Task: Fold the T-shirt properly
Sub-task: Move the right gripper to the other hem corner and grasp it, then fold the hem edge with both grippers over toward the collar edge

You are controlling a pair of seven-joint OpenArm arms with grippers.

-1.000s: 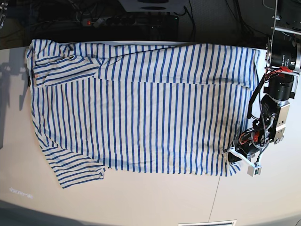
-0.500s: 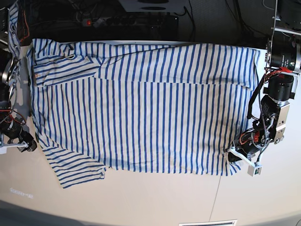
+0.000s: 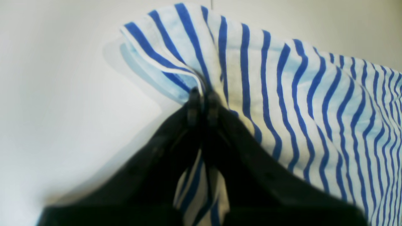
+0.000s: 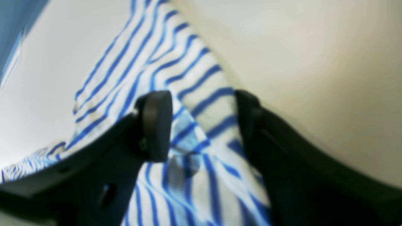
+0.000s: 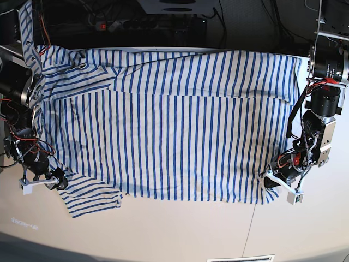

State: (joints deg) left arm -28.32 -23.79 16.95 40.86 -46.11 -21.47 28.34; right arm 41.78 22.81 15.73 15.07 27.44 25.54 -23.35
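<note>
On table [image 5: 180, 229]: T-shirt [image 5: 169, 125] corner pinched in left gripper [image 3: 203, 94]; right gripper [image 4: 204, 125] wide, straddling sleeve.

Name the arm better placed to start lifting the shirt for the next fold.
Left. Its pincer is already shut on the corner of the soft white, blue-striped T-shirt. The right pincer is open, straddling the cloth, gripping nothing.

free: bare table [image 5: 180, 229] along the near edge, wide open | blocked: T-shirt [image 5: 174, 125] covers the middle | left edge: right gripper [image 5: 54, 180] in the way | right edge: left gripper [image 5: 271, 177] | far: cables
</note>
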